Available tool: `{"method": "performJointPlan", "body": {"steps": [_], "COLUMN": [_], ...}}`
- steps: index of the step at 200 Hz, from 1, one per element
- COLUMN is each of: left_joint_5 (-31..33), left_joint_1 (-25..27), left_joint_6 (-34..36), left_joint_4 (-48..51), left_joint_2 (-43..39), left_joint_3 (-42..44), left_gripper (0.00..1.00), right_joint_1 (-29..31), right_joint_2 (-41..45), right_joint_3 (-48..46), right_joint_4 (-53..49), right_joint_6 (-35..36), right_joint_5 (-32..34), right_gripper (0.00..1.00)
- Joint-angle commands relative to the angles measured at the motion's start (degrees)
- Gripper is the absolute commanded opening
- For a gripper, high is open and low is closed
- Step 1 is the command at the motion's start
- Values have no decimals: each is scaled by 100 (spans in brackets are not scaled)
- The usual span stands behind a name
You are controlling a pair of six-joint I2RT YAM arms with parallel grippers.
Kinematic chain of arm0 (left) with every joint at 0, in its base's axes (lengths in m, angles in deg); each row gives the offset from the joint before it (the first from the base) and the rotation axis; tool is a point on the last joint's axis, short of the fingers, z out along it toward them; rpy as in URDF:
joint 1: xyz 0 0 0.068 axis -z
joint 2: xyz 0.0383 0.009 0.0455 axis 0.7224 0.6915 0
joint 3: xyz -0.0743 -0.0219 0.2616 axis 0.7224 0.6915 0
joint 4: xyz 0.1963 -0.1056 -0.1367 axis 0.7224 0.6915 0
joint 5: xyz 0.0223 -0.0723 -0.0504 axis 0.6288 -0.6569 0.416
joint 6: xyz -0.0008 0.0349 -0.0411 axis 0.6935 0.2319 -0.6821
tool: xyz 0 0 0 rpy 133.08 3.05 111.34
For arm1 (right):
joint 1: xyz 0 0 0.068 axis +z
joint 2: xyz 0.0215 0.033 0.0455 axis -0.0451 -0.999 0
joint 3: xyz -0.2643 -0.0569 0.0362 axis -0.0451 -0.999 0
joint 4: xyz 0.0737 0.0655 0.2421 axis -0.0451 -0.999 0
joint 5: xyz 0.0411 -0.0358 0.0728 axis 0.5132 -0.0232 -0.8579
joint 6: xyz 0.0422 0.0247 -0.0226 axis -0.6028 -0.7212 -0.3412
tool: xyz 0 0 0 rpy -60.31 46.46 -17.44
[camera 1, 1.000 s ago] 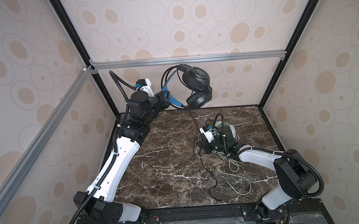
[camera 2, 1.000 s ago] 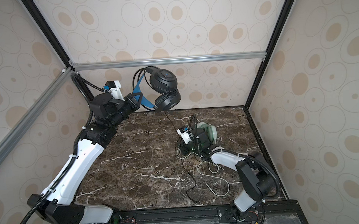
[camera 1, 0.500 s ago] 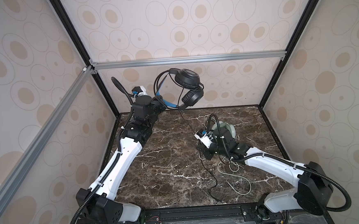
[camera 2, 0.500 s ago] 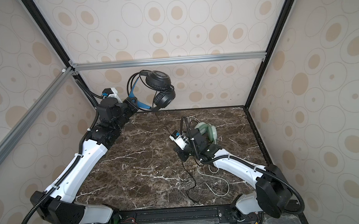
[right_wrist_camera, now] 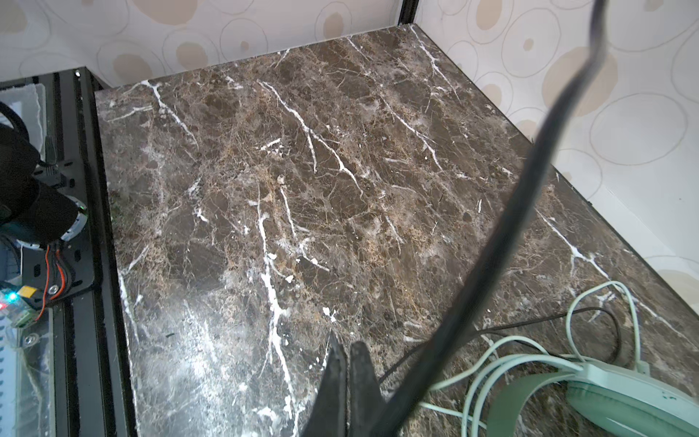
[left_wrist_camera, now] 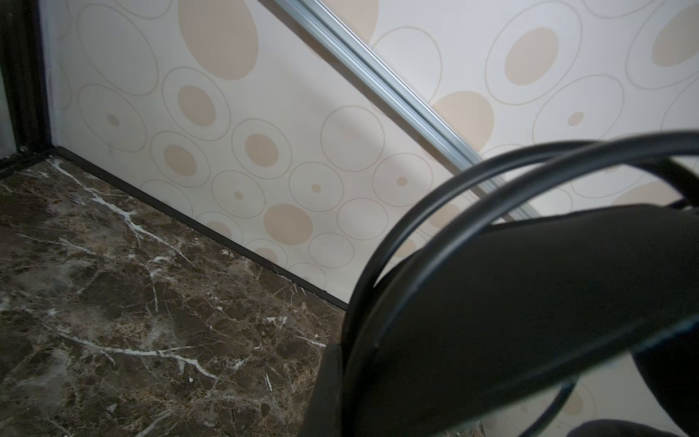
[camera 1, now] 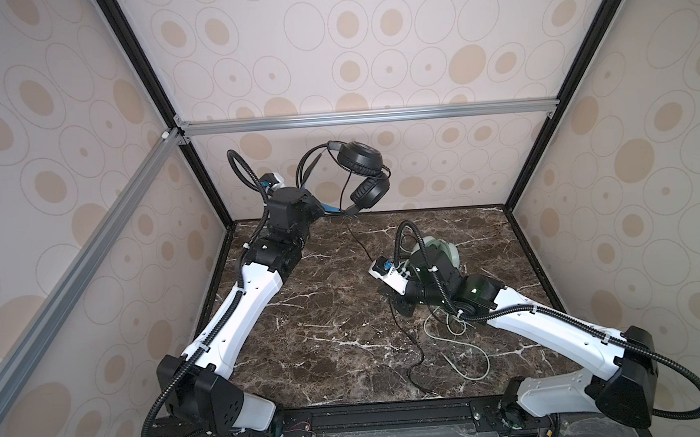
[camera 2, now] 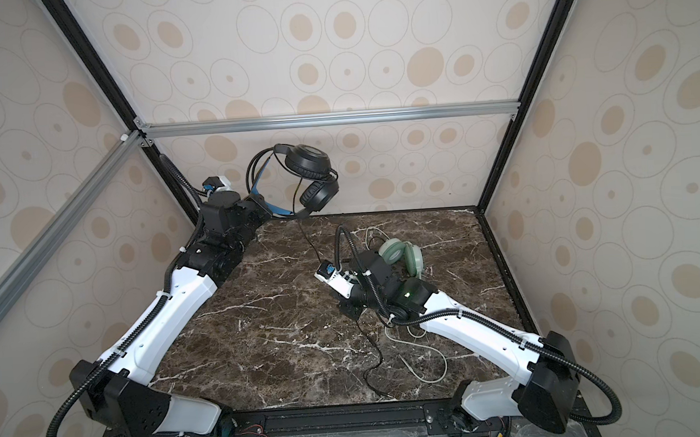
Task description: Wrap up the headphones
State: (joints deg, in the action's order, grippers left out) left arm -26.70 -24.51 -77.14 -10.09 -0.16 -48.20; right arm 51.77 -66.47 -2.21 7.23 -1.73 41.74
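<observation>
My left gripper (camera 1: 323, 211) is shut on the blue-lined headband of the black headphones (camera 1: 362, 160), holding them in the air by the back wall. Loops of their black cable (left_wrist_camera: 416, 212) lie round the headband. The rest of the cable (camera 1: 358, 240) hangs down to the table, passes my right gripper (right_wrist_camera: 346, 350) and trails toward the front edge. That gripper is shut well above the marble, and the cable runs along the outside of one finger. The mint-green headphones (camera 2: 400, 254) lie behind the right wrist, their pale cable (camera 2: 428, 360) loose on the table.
The dark marble table (camera 1: 327, 345) is boxed in by patterned walls and black frame posts, with an aluminium rail (camera 1: 367, 116) across the back. The right arm (camera 1: 546, 324) reaches over the pale cable. A black base rail (camera 1: 393, 416) runs along the front.
The left gripper has carried the black headphones a little left and back. The right arm has stretched out, and its gripper has risen along the hanging cable.
</observation>
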Motion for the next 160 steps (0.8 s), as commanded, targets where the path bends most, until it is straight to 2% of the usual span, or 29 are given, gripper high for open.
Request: {"method": "performJointPlan", "body": {"steps": [1, 82, 110, 160], "left_joint_5": [459, 845, 990, 810], "left_joint_1": [2, 295, 396, 469], "left_joint_6": [163, 366, 464, 275], "left_joint_4": [-259, -182, 103, 197], "left_joint_2": [-76, -243, -313, -470], "left_joint_3": [-3, 667, 707, 998], "left_gripper": [0, 0, 0, 0], "right_joint_1": [183, 599, 603, 618], "right_joint_2": [102, -523, -659, -1012], "right_joint_3": [436, 1935, 2156, 2688], "right_joint_4": [-508, -1727, -1826, -1924], "right_joint_6": [422, 1364, 1395, 1295], "right_joint_5": [216, 569, 617, 318], "right_gripper": [0, 0, 0, 0]}}
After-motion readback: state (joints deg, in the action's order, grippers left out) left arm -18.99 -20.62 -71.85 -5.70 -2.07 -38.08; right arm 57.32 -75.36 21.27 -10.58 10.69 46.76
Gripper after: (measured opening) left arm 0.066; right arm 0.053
